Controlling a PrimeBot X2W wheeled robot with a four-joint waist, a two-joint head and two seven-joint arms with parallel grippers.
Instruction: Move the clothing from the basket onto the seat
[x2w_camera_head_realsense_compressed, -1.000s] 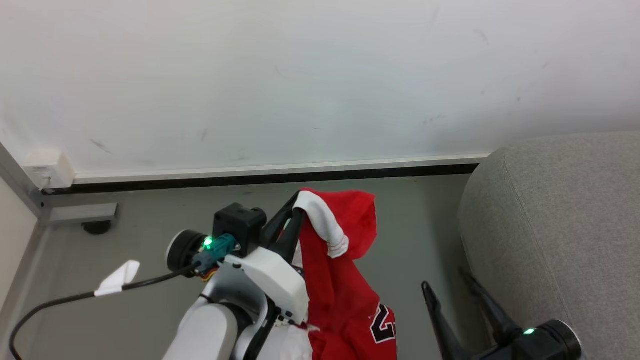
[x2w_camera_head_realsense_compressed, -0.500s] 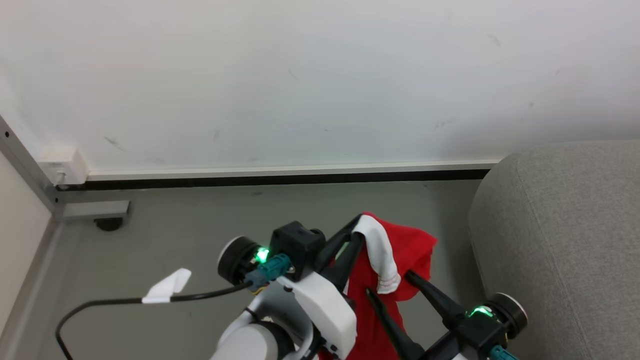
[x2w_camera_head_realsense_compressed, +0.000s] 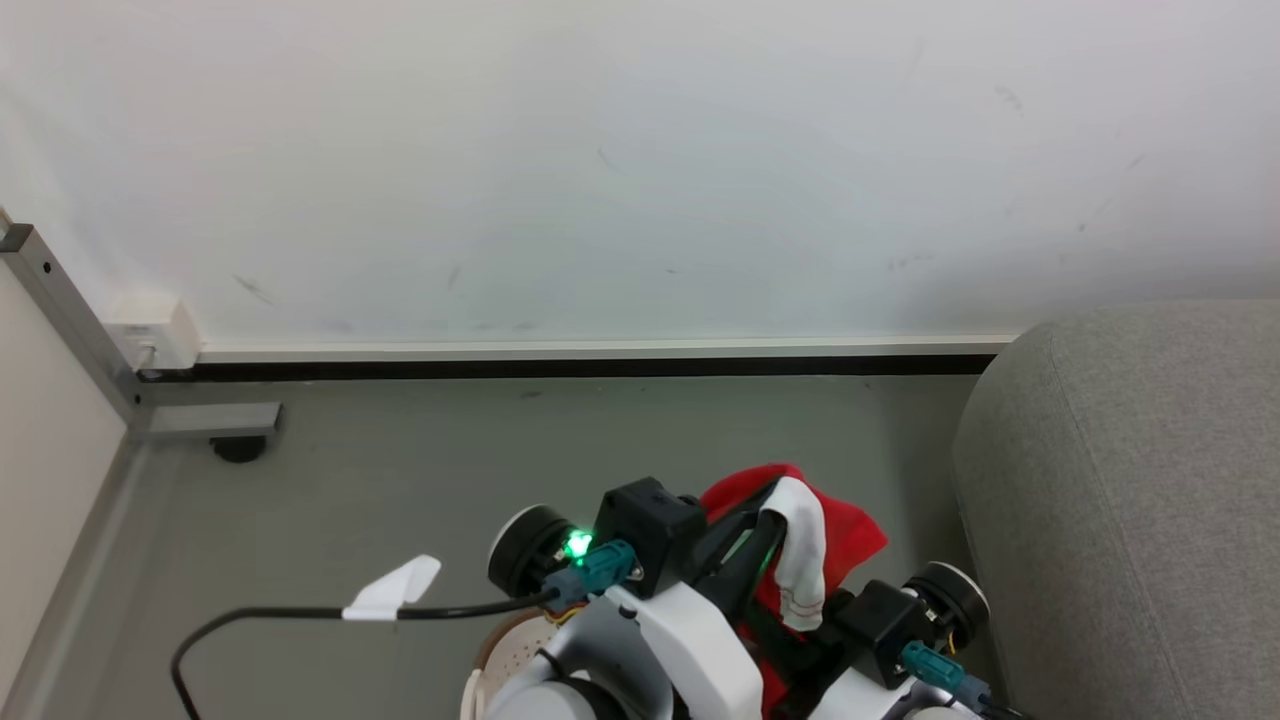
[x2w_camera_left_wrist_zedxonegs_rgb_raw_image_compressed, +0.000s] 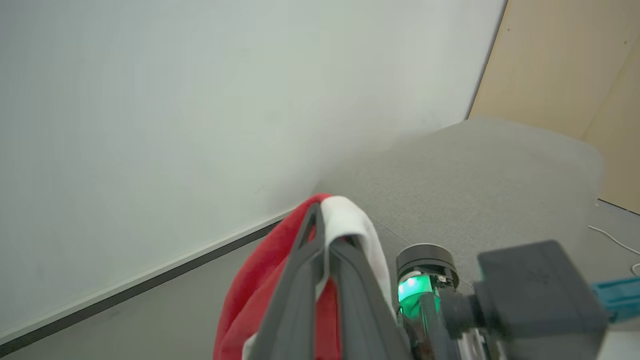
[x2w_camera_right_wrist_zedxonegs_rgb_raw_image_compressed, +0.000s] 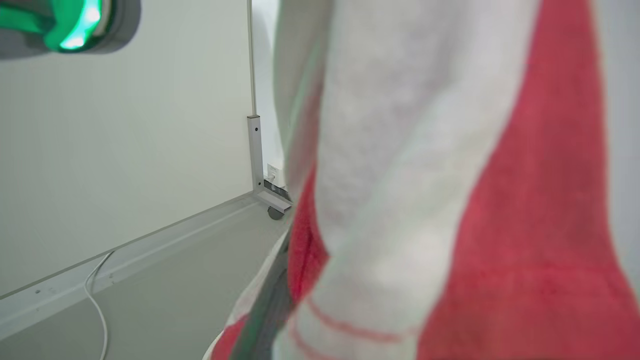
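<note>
Principally: one large light-grey woven upholstered seat (x2w_camera_head_realsense_compressed: 1130, 500), rounded edge with a seam, at the robot's right. No clothing lies on the part in view.

Next: one cream-white perforated plastic basket with a brown rim (x2w_camera_head_realsense_compressed: 484, 655). A corner shows at the bottom edge of the head view, beside the pale left forearm.

Next: one soft red sports garment with white trim (x2w_camera_head_realsense_compressed: 845, 530), held aloft over the grey floor, near the seat's edge but not on it.

Left gripper (x2w_camera_head_realsense_compressed: 768, 505): two dark fingers pressed almost together, the cloth pinched between them and folded over their tips.

Right gripper (x2w_camera_head_realsense_compressed: 805, 645): fingers buried under the hanging cloth, so their spread cannot be told.

Handling, as a judgement: light and limp, liable to slide off smooth fingers. It is best pinched at the thicker white hem band, taking a bunched fold rather than a single layer.
</note>
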